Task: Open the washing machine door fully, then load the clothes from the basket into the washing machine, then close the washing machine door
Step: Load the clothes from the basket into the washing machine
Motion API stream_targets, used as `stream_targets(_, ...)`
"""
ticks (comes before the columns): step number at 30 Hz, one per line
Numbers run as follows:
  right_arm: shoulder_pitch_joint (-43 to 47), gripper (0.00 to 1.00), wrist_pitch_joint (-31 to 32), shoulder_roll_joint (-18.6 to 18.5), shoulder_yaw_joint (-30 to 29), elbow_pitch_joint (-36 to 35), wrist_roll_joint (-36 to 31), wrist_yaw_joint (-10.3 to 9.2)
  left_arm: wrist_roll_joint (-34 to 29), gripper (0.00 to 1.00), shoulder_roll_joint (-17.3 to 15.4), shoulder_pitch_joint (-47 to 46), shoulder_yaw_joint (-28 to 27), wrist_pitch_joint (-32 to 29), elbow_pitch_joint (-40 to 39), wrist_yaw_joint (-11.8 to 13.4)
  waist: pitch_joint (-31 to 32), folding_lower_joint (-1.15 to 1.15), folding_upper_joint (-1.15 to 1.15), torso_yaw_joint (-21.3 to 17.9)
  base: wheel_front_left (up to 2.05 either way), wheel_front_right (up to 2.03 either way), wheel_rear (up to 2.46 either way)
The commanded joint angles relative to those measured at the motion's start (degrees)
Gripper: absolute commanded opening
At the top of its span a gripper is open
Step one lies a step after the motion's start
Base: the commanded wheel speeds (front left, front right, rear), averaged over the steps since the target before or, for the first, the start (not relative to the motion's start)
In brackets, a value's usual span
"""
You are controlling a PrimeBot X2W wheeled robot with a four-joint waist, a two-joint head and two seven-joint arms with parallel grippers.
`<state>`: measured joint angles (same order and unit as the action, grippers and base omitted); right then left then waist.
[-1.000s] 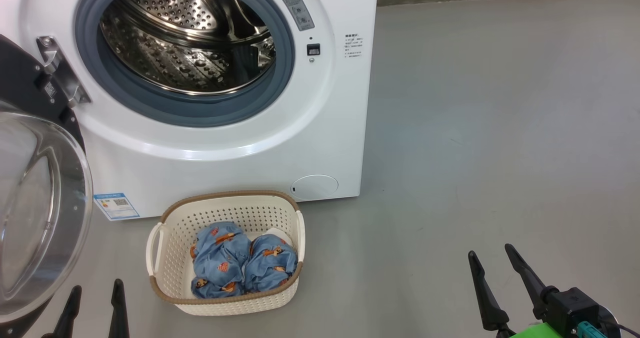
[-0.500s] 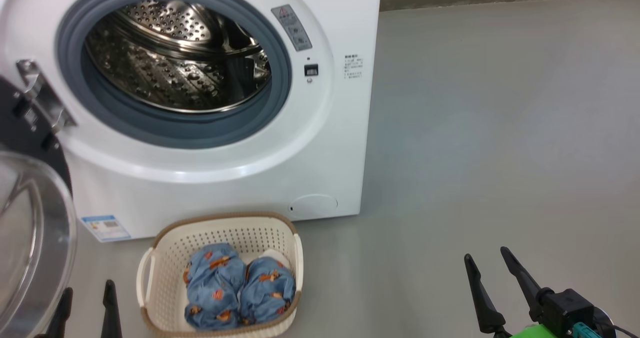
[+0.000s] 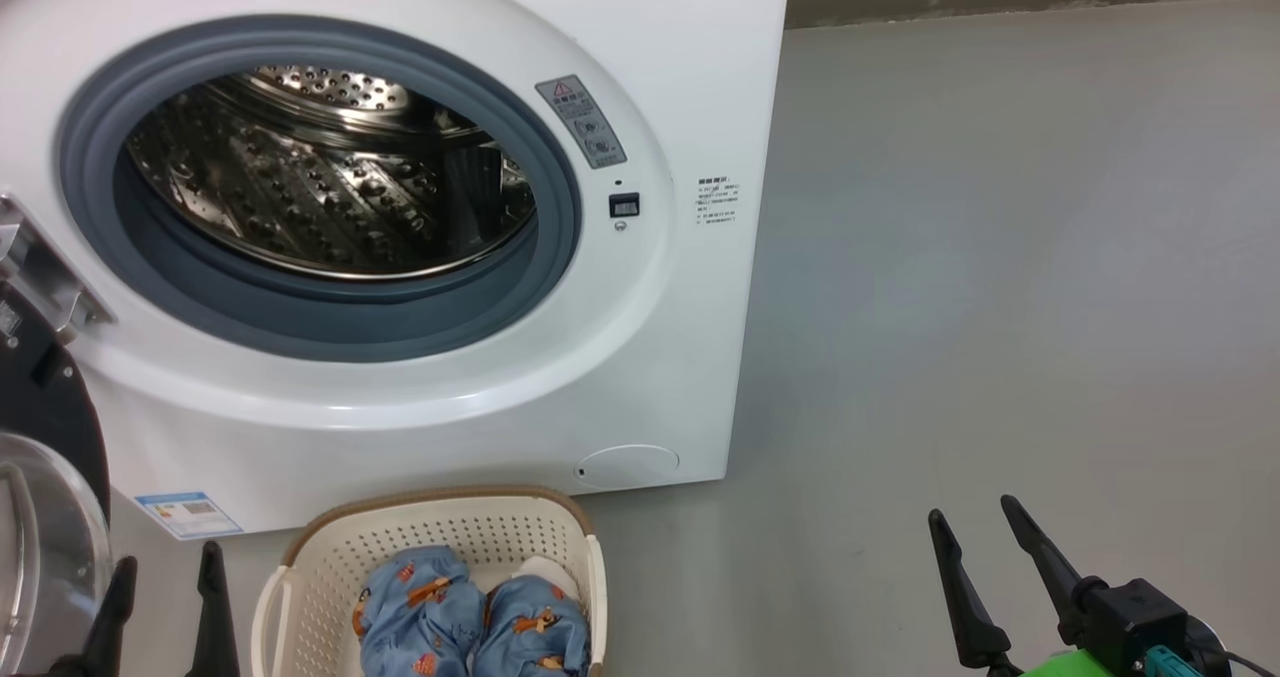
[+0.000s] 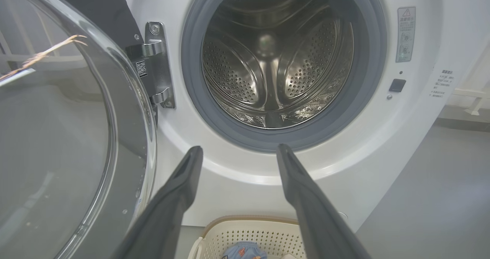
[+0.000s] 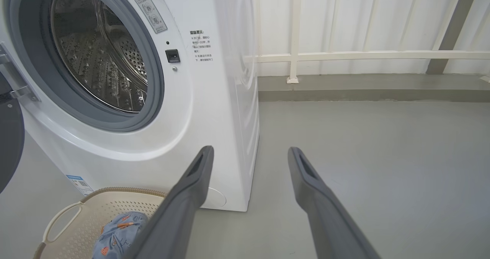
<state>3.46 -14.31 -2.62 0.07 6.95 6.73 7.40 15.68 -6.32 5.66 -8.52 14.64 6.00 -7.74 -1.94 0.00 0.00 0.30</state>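
**Washer bay, door open**

Door (image 3: 45, 517) swung wide at far left, glass bowl just beside left gripper (image 3: 167, 557), fingers spread, holding nothing. Washer (image 3: 640, 357) mouth unobstructed, perforated steel drum (image 3: 320, 177) within. Cream basket (image 3: 450, 532) below mouth, holding clothes (image 3: 460, 627): two blue printed bundles. Open grey floor (image 3: 1000, 257) rightward. Right gripper (image 3: 972, 509) spread above it, holding nothing. Hinge (image 4: 157, 64) plain from left wrist; white railing (image 5: 294, 56) from right wrist.

Matt perforated plastic — basket (image 3: 470, 542)
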Motion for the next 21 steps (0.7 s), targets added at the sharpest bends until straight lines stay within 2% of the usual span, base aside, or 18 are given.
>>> stream_targets(1, -1.7, 1.0, -0.7, -0.3, 1.6, -1.0, 0.5, 0.09, 0.2, 1.0, -1.0, -1.9, -1.7, 0.4, -1.1, 0.3, 0.1, 0.0, 0.0, 0.0, 0.19, -0.19, 0.0)
stream_targets(21, -1.4, 1.0, -0.7, -0.3, 1.6, -0.5, 0.5, 0.09, 1.4, 1.0, -1.9, -1.0, 1.1, 0.4, -0.8, 0.3, 0.3, 0.0, 0.0, 0.5, 0.0, 0.0, 0.0)
